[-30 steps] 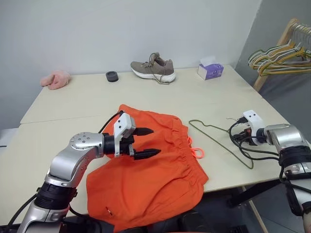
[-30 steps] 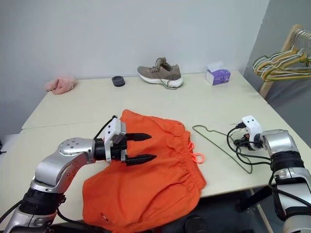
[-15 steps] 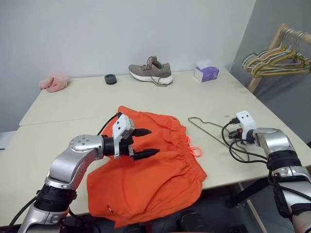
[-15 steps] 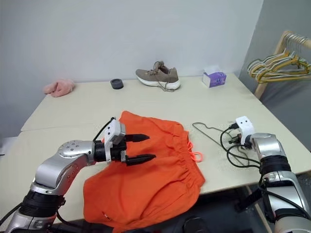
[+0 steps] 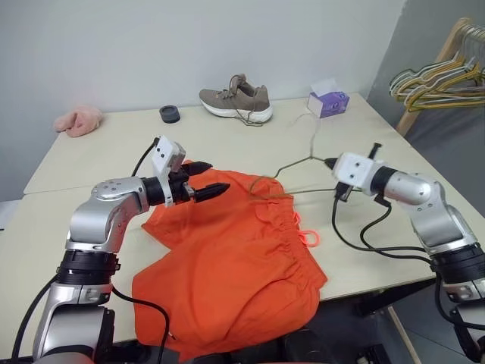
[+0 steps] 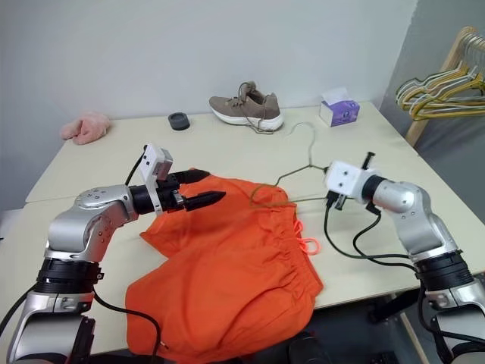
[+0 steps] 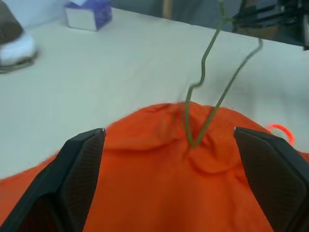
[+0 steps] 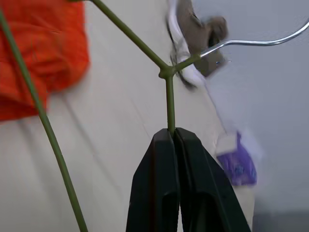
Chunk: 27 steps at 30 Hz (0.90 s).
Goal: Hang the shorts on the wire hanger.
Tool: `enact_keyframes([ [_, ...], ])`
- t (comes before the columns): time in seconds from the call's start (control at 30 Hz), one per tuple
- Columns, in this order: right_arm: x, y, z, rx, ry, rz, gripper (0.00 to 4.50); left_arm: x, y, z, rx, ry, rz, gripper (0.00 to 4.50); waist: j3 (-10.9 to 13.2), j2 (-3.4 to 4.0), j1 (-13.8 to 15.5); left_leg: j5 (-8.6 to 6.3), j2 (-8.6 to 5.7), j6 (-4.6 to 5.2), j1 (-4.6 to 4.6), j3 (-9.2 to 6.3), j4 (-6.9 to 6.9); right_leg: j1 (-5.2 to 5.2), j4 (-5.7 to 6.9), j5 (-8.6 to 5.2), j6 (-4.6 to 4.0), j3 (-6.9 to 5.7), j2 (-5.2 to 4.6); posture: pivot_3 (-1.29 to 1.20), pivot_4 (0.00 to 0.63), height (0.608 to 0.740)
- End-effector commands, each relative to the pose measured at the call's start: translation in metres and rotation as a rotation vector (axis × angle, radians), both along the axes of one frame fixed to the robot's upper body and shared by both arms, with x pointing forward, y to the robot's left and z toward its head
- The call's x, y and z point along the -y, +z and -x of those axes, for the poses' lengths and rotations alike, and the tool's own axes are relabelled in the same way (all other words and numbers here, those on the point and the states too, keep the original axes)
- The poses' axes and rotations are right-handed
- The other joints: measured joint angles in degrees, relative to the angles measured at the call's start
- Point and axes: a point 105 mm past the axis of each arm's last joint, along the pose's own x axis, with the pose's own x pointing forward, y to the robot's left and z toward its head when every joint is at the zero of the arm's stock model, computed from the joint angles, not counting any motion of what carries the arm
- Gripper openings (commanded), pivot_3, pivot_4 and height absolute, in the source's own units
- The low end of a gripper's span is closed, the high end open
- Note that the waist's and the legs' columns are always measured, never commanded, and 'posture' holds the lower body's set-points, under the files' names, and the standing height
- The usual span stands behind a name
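Right hand (image 8: 174, 133) grips wire hanger (image 5: 303, 163); left hand (image 5: 204, 180) open over shorts (image 5: 235, 265).

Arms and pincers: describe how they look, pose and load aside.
Both arms are silver-grey metal with black ribbed joint bands and loose black cables. The left pincer and right pincer each have two tapered black fingers behind a white boxy wrist block. No markings are legible.
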Motion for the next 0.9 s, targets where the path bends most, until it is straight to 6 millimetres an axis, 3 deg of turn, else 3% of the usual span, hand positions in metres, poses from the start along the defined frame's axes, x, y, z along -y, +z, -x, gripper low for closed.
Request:
enact_keyframes([
  [0.03,-0.020,0.025,0.009,0.148,0.114,0.074,0.03,0.006,0.007,0.010,-0.036,-0.103,-0.012,4.50,0.0,0.00,-0.1,0.00,-0.01,0.00,0.02,-0.01,0.02,0.00,0.09,0.00,0.00,-0.02,-0.01,-0.23,0.038,0.740],
  [0.27,-0.049,0.045,0.020,0.238,0.232,0.082,0.03,0.010,-0.014,0.022,-0.118,-0.186,-0.107,4.50,0.0,-0.03,-0.1,0.17,-0.10,0.01,0.33,-0.03,0.16,0.07,0.72,-0.04,-0.09,-0.02,0.19,-0.24,0.038,0.740],
  [0.67,-0.072,0.056,0.034,0.243,0.305,0.027,0.03,0.018,-0.036,0.025,-0.122,-0.220,-0.183,4.50,0.0,-0.04,-0.4,0.19,-0.07,0.00,0.43,-0.04,0.14,0.14,0.73,-0.03,-0.11,0.02,0.23,-0.24,0.043,0.740],
  [0.77,-0.075,0.056,0.036,0.236,0.308,0.015,0.00,0.021,-0.039,0.027,-0.122,-0.235,-0.187,3.85,0.0,-0.04,-0.4,0.19,-0.07,0.00,0.43,-0.04,0.16,0.14,0.75,-0.03,-0.12,0.02,0.22,-0.24,0.045,0.740],
  [0.9,-0.079,0.056,0.038,0.229,0.315,0.004,0.00,0.023,-0.041,0.028,-0.113,-0.242,-0.185,2.64,0.0,-0.04,-0.7,0.19,-0.07,0.00,0.43,-0.05,0.16,0.14,0.75,-0.03,-0.12,0.01,0.22,-0.24,0.047,0.740],
])
